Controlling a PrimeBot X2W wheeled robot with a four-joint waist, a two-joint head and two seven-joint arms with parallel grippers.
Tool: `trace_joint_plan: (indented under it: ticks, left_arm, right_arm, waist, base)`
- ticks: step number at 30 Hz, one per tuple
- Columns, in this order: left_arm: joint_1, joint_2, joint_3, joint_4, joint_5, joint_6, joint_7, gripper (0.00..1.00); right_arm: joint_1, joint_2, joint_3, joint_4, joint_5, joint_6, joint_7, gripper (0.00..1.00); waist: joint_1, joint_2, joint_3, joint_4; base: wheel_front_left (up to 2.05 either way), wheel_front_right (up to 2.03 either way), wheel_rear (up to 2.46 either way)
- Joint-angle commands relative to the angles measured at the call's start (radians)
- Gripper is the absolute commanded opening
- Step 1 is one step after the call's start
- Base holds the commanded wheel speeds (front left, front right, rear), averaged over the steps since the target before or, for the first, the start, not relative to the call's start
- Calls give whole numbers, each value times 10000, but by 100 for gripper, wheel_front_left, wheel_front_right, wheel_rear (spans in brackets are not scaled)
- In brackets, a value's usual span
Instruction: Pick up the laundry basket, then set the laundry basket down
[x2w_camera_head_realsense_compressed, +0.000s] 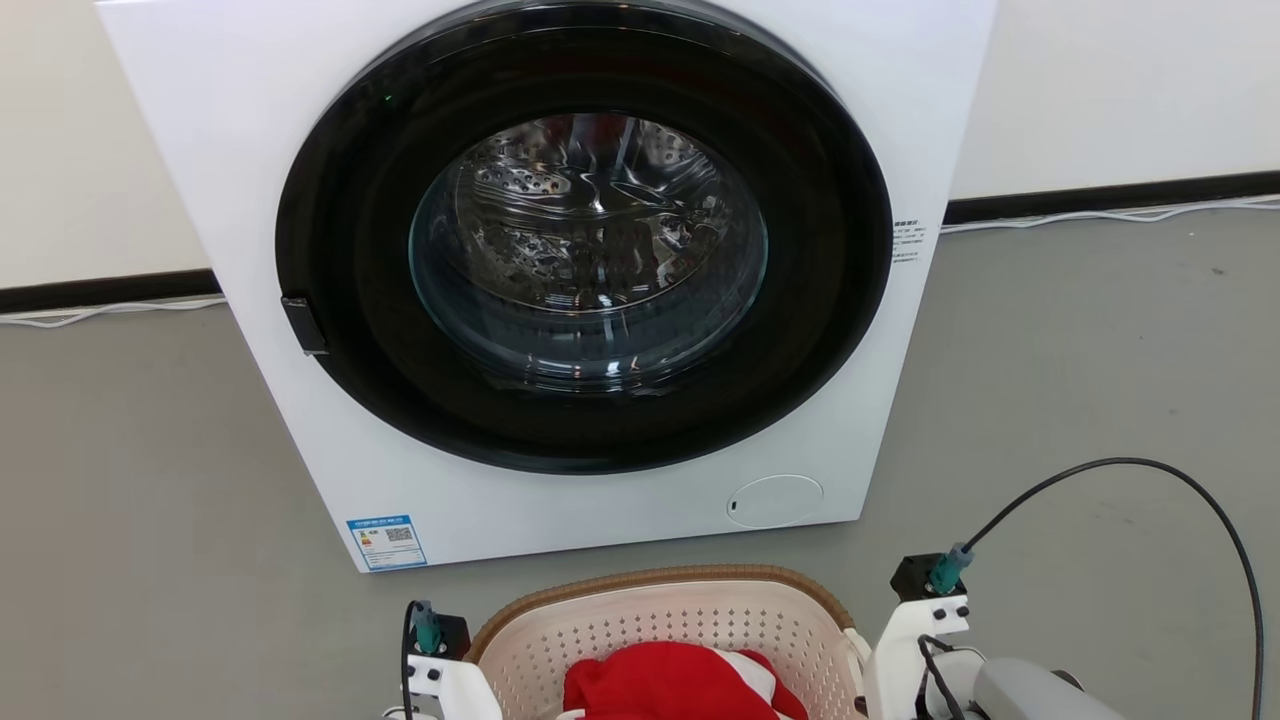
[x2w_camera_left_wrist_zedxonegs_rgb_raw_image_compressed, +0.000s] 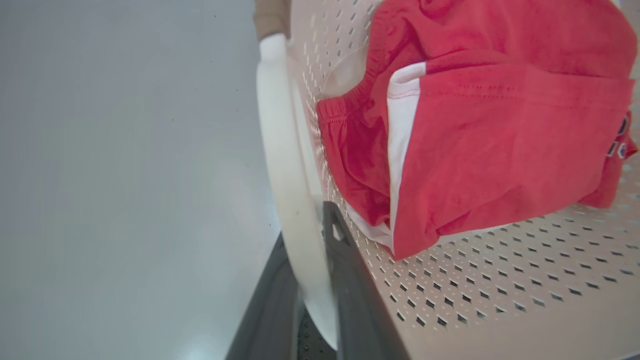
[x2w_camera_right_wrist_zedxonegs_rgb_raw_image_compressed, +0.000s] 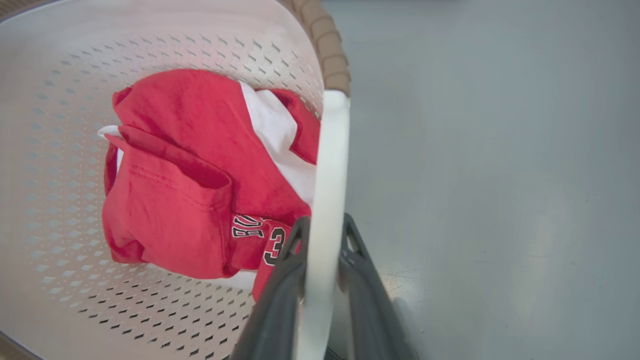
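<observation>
Laundry basket (x2w_camera_head_realsense_compressed: 650, 625) bottom centre of head frame, before washing machine (x2w_camera_head_realsense_compressed: 250, 150), red garment (x2w_camera_head_realsense_compressed: 670, 680) inside. Left gripper (x2w_camera_left_wrist_zedxonegs_rgb_raw_image_compressed: 305, 225) closed on left handle (x2w_camera_left_wrist_zedxonegs_rgb_raw_image_compressed: 280, 150); right gripper (x2w_camera_right_wrist_zedxonegs_rgb_raw_image_compressed: 325, 220) closed on right handle (x2w_camera_right_wrist_zedxonegs_rgb_raw_image_compressed: 327, 165). Basket between both arms, equally near; lift likely needs matched rise.

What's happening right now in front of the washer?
Both arms hold the laundry basket by its white side handles: the left pincer grips one, the right pincer the other. A red and white garment lies inside. The basket is in front of the closed washing machine; whether it is off the floor can't be told.
</observation>
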Motion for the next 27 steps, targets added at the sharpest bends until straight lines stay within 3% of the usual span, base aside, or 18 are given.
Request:
trace_joint_plan:
  ticks: [1,27]
  left_arm:
    - [-251,88,113,-258,-7,-98,-39,0]
    - [-441,88,-331,-27,-539,116,-214,0]
  right_arm:
    - [-222,179,155,-243,53,75,-46,0]
    - [-420,101,909,-116,734,75,-274,0]
  waist:
    - [0,-1,5,21]
    - [0,-1,57,114]
  base:
    - [0,0,0]
    - [0,0,0]
